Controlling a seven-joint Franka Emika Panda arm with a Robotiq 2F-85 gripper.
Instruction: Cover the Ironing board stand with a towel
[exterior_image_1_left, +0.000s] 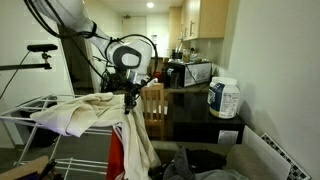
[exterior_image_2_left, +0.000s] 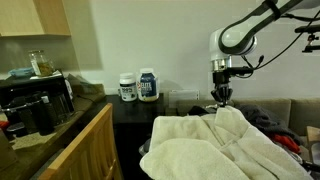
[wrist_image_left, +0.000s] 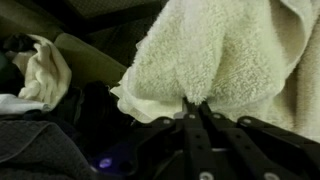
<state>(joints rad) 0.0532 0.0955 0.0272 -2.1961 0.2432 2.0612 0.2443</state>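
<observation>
Right beneath your wrist camera, your gripper (wrist_image_left: 193, 106) is pinched tight on a fold of the cream towel (wrist_image_left: 225, 50). Just past it, in an exterior view, that towel lies draped over the white drying rack (exterior_image_1_left: 25, 108), with a red cloth (exterior_image_1_left: 115, 155) hanging underneath. Farther back, a white tub (exterior_image_1_left: 222, 98) stands on the black counter (exterior_image_1_left: 190, 108).

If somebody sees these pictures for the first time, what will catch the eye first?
The big cream towel fills the lower middle of an exterior view, lying in thick folds. Just above it the claw pinches a raised fold, and the wrist view shows it closed on the towel's edge. In an exterior view, a white tub stands on the dark counter, to the right of the arm.
</observation>
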